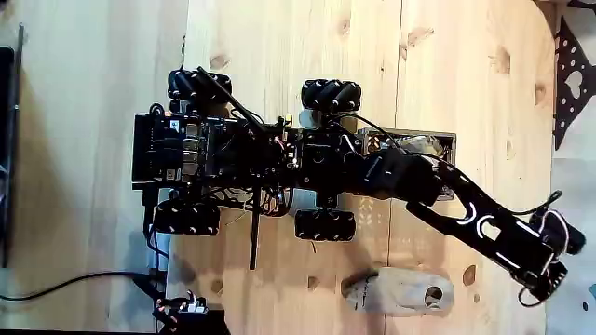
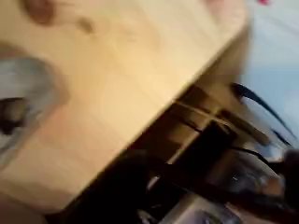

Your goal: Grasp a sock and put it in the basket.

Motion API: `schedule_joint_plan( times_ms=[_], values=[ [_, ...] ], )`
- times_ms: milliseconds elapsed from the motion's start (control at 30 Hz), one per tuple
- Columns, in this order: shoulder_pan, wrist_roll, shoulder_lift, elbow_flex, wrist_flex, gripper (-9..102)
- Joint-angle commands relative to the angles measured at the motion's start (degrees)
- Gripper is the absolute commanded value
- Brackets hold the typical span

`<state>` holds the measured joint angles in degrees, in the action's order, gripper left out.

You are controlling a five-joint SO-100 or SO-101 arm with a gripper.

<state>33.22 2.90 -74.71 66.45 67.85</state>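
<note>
Sock (image 1: 399,289) lies ungrasped near tabletop (image 1: 279,37) bottom edge in fixed view; basket (image 1: 445,138) unfilled; jaws' state unreadable.

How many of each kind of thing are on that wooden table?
Wheeled robot base: 1
Black arm: 1
Sock: 1
Basket, mostly hidden under the arm: 1
Total: 4

A pale grey-white cloth sock (image 1: 399,290) with a dark-ringed round spot lies at six o'clock on a light pine wooden table (image 1: 279,37) with brown knots. The black wheeled robot body (image 1: 233,154) carries white-marked black arm segments.
</note>
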Motion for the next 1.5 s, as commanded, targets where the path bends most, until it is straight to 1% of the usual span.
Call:
schedule_joint_plan(
  times_ms=[0, 33, 100, 133, 233, 300, 333, 400, 533, 733, 833, 900, 967, 1067, 1100, 1200, 1300, 1467],
  values=[
    [1.8, -2.6, 6.3, -2.3, 2.7, 20],
    [2.4, -3.4, 9.1, -2.3, 4.0, 21],
    [3.6, -4.0, 15.4, -2.5, 3.9, 22],
    [4.4, -4.0, 19.6, -4.7, 4.7, 23],
    [6.3, -3.9, 33.0, -18.5, 11.5, 26],
    [6.9, -3.7, 41.7, -29.2, 12.9, 27],
    [6.9, -3.5, 43.5, -32.2, 12.1, 27],
    [6.8, -3.5, 43.9, -32.9, 7.4, 27],
    [7.4, -4.6, 43.5, -32.9, 5.5, 27],
    [10.6, -5.0, 40.7, -32.1, 13.7, 27],
    [12.6, -6.1, 40.3, -32.0, 15.7, 27],
    [13.4, -4.9, 39.8, -31.5, 17.5, 27],
    [14.4, -3.6, 37.6, -28.1, 19.3, 23],
    [15.7, -1.5, 31.8, -17.0, 17.8, 22],
    [16.3, -1.4, 30.7, -14.6, 18.5, 22],
    [16.5, -2.0, 29.7, -13.5, 21.3, 23],
    [16.1, -4.7, 31.1, -13.5, 14.6, 25],
    [14.6, -5.8, 35.9, -14.3, 2.4, 27]
  ],
)
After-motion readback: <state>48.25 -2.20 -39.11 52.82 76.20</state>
